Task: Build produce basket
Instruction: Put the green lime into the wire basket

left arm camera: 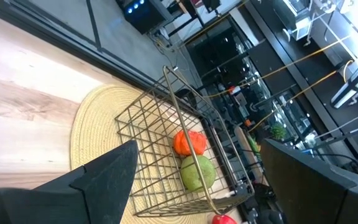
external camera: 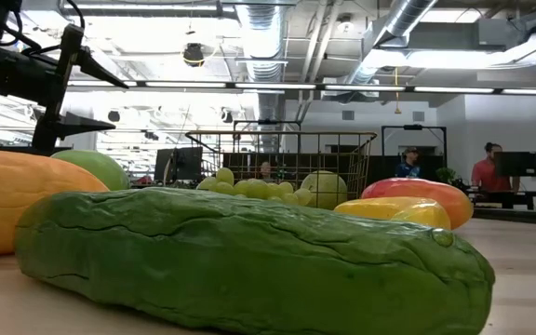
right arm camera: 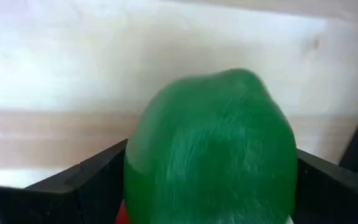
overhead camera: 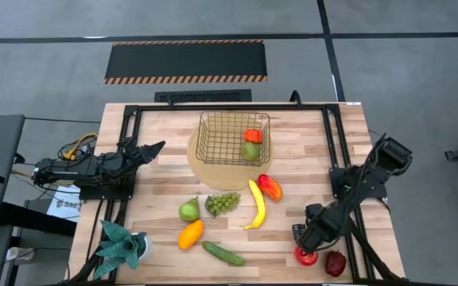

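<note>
The dark wire basket (overhead camera: 233, 137) stands on a round tan mat and holds an orange-red piece (overhead camera: 252, 136) and a green fruit (overhead camera: 250, 151). A pear (overhead camera: 189, 210), grapes (overhead camera: 222, 203), a banana (overhead camera: 256, 204), a red-orange mango (overhead camera: 270, 187), an orange-yellow fruit (overhead camera: 190, 234) and a cucumber (overhead camera: 223, 253) lie on the table. My right gripper (overhead camera: 304, 242) is low near the table's near right corner, open. Its fingers flank a green fruit beside a red one. My left gripper (overhead camera: 156, 148) waits open at the table's left side, pointing toward the basket (left arm camera: 166, 155). My right gripper comes at the green fruit from above, nearly straight down. One finger (right arm camera: 98, 174) stands on each side of it. The fingers lie close against it, but I cannot tell whether they touch. The fruit appears to sit on the table.
A dark red apple (overhead camera: 335, 264) lies just right of the right gripper, near the table's edge. A teal potted plant (overhead camera: 122, 245) stands at the near left corner. Black frame rails run along the table's sides. In the low view the cucumber (external camera: 249, 251) fills the foreground. People stand far behind.
</note>
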Robot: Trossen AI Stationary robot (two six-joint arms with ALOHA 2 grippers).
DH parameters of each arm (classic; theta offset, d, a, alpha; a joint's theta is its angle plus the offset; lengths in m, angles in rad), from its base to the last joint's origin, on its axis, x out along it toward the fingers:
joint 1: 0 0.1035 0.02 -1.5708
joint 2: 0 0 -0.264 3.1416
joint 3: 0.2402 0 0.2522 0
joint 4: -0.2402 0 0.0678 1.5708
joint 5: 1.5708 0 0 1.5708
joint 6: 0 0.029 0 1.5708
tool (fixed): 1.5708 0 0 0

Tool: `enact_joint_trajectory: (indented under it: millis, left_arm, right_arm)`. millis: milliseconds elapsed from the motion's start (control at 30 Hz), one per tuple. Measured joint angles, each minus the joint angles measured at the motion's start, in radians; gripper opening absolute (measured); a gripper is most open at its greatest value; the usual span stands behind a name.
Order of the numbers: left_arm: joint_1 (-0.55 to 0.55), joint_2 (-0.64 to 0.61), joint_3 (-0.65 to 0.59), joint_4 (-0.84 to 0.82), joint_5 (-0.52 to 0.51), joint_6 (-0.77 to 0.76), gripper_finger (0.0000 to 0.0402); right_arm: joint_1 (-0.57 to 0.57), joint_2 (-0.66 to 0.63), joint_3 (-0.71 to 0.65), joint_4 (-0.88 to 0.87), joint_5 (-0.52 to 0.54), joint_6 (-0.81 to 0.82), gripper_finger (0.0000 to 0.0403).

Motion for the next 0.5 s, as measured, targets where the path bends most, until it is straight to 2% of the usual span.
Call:
enact_joint_trajectory:
  millis: [333, 500]
  left_arm:
    - [0.0, 0.0, 0.0, 0.001, -0.003, -0.001, 0.0327]
    - [0.0, 0.0, 0.0, 0.001, -0.003, -0.002, 0.0327]
  right_arm:
    - [-0.063, 0.015, 0.001, -0.036, 0.037, -0.071, 0.0305]
    - [-0.126, -0.047, -0.001, -0.086, 0.063, -0.16, 0.0299]
